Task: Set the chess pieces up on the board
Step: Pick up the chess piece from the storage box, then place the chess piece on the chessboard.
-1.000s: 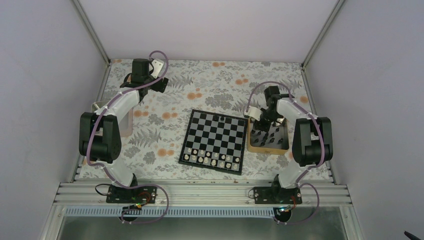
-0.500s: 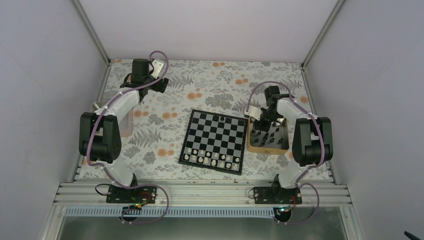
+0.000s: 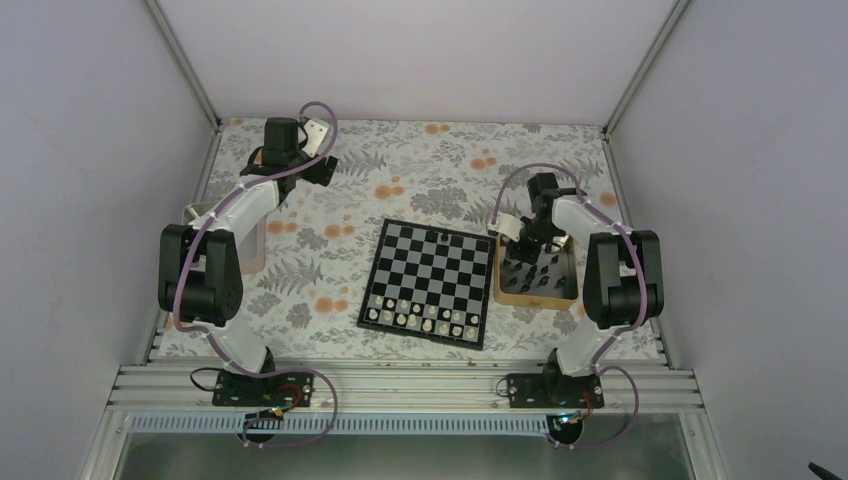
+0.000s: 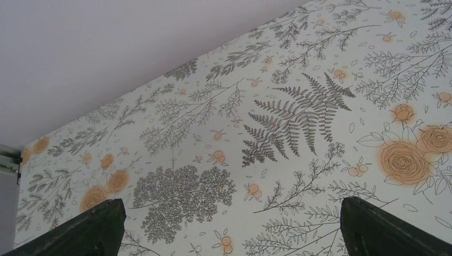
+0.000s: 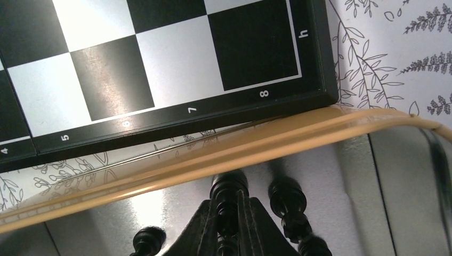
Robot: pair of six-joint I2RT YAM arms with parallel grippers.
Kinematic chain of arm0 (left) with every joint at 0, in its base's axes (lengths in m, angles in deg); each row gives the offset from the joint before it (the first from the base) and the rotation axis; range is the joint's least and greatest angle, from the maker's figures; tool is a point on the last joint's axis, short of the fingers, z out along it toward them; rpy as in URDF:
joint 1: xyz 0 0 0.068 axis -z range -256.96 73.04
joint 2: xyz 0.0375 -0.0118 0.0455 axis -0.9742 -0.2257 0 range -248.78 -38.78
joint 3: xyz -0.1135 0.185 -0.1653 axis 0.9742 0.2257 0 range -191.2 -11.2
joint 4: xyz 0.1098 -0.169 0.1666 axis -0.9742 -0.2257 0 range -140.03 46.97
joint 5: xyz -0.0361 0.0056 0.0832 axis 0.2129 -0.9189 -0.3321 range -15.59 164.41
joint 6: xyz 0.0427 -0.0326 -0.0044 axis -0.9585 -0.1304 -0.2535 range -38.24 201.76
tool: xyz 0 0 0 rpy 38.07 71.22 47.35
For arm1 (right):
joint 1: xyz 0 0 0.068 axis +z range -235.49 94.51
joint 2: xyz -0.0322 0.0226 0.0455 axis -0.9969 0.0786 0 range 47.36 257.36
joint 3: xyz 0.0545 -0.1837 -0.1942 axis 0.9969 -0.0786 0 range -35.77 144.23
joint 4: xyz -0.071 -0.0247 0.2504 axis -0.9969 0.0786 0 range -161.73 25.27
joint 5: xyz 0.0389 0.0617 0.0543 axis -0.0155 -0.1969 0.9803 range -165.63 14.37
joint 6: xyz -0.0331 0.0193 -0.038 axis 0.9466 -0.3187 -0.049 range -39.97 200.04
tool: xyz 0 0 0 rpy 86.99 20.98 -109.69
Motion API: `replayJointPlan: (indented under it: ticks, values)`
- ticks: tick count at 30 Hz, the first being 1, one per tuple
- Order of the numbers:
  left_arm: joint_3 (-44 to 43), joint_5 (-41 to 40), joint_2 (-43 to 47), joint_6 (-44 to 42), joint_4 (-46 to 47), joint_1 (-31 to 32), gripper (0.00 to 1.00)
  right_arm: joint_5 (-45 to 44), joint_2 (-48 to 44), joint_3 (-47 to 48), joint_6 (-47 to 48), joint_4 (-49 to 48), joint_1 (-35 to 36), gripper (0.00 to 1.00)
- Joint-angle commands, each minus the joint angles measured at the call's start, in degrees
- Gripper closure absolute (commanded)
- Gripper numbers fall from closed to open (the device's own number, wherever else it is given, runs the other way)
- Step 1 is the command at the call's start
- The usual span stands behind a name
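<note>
Chessman (image 5: 229,186) — black, its base cut off from view — sits clenched in my right pincer (image 5: 228,205) inside the tray (image 5: 277,141); my left pincer (image 4: 230,213) gapes, released, over the surface (image 4: 298,122).

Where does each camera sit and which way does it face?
Top external: above and behind the robot, facing down; left arm, right arm, chessboard, tray.
Left wrist: on the left arm, facing flowered tablecloth and back wall; open left pincer.
Right wrist: on the right arm, facing down at tray rim, chessboard corner; right pincer shut on black chess piece.
Shared: top and right wrist both show chessboard, tray.
</note>
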Motion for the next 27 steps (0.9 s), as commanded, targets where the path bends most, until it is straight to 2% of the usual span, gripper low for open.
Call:
replayJointPlan:
  ticks: [1, 8, 17, 21, 27]
  values:
    - [0.11, 0.98, -0.84, -0.59, 0.23, 0.03, 0.00, 0.05, 0.03, 0.31, -0.33, 0.47, 0.57, 0.93]
    - [0.13, 1.23, -0.76, -0.68, 0.25, 0.03, 0.00, 1.26, -2.67, 4.29, -0.16, 5.61, 0.54, 0.95]
    - [-0.43, 1.86, -0.40, -0.77, -0.51, 0.03, 0.00, 4.51, -1.16, 19.17, 1.72, 16.04, 2.38, 0.95]
    - [-1.02, 2.11, -0.46, -0.77, -0.99, 0.03, 0.00, 5.00, 2.35, 24.35, 1.56, 16.50, 5.31, 0.94]
    - [-1.44, 1.59, -0.30, -0.82, -1.35, 0.03, 0.00, 5.87, 7.72, 26.86, 0.59, 13.27, 9.67, 0.95]
